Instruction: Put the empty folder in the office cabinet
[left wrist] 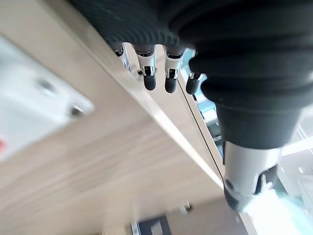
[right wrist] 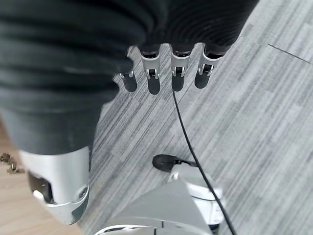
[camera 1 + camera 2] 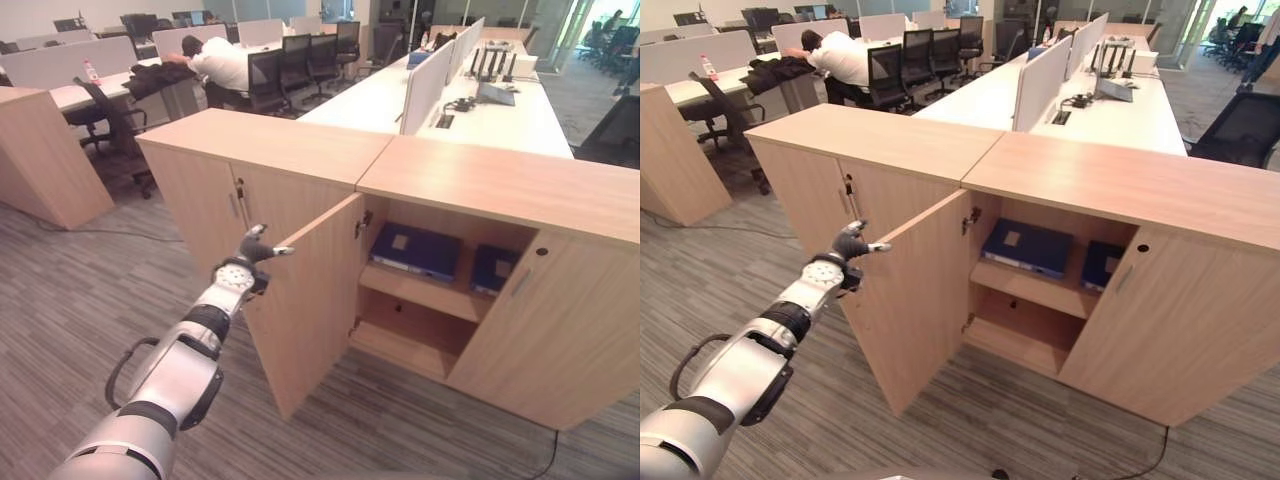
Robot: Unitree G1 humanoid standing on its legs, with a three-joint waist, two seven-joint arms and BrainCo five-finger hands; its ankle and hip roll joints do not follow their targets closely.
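Left eye view shows you the office cabinet [image 3: 480, 190] with its left door [image 3: 305, 300] swung open toward you. Look inside: on the top shelf [image 3: 425, 292] lie two blue folders, a big blue folder [image 3: 415, 250] on the left and a smaller blue folder [image 3: 492, 268] on the right, partly behind the shut right door [image 3: 545, 335]. The bottom shelf [image 3: 400, 345] has nothing on it.

Your left hand [image 3: 250, 262] is moving at the top edge of the open door, fingers [image 1: 149, 78] straight and loose (nothing is gripped). Your right hand [image 2: 161, 73] hangs over the grey carpet [image 2: 244, 137], fingers relaxed, holding nothing.
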